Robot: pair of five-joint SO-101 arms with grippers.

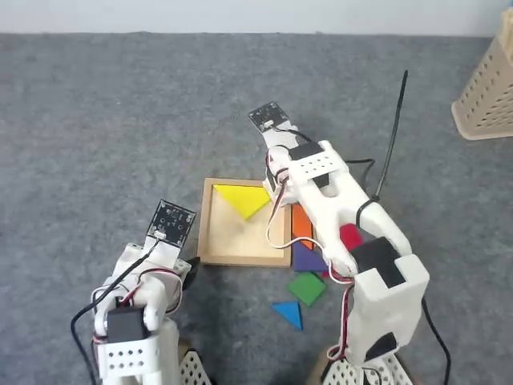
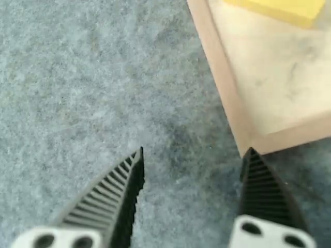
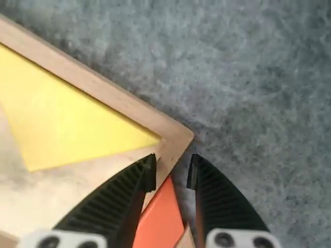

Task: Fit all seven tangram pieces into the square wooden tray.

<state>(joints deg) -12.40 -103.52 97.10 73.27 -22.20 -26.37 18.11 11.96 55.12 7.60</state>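
The square wooden tray (image 1: 210, 241) lies mid-table with a yellow triangle (image 1: 240, 199) in its far part. In the right wrist view my right gripper (image 3: 170, 173) hovers at the tray's far right corner (image 3: 173, 135), its jaws only a little apart over the rim. An orange piece (image 3: 161, 217) lies below them, with nothing clearly pinched. The orange piece (image 1: 301, 223), a red piece (image 1: 350, 236), a purple triangle (image 1: 308, 257), a green square (image 1: 305, 287) and a blue triangle (image 1: 288, 313) lie right of the tray. My left gripper (image 2: 192, 160) is open above the carpet by the tray's near left corner (image 2: 243, 139).
Grey carpet covers the table. A perforated beige basket (image 1: 489, 88) stands at the far right edge. A thin black rod (image 1: 393, 136) slants behind the right arm. Bare carpet stretches left of the tray and behind it.
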